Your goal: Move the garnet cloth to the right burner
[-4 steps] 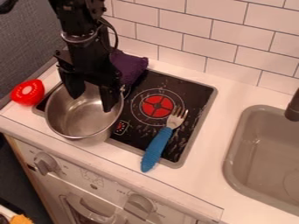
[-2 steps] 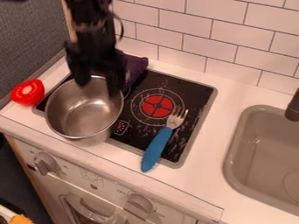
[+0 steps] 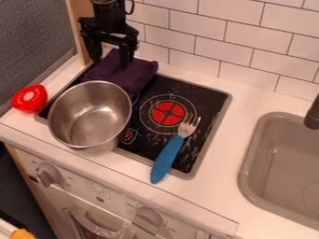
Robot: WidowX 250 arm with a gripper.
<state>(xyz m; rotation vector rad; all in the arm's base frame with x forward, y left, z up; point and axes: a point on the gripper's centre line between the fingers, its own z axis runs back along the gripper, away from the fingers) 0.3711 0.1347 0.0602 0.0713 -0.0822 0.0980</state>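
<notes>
With the gripper [image 3: 111, 62] spread wide at the rear of the garnet cloth [image 3: 126, 77], which lies bunched behind the pot [image 3: 90, 114] at the back of the stove, centre its fingers over a raised fold and lower them until they straddle the fabric. Close firmly on a thick bunch rather than a thin edge, then lift clear of the pot rim before traversing to the right burner [image 3: 167, 113]; release there without dragging fabric across the fork [image 3: 168, 156], which could shift it.

White tiled wall [image 3: 215, 44] behind counter; dark grey wall [image 3: 31, 42] at left; wooden strip [image 3: 79, 28] between.
</notes>
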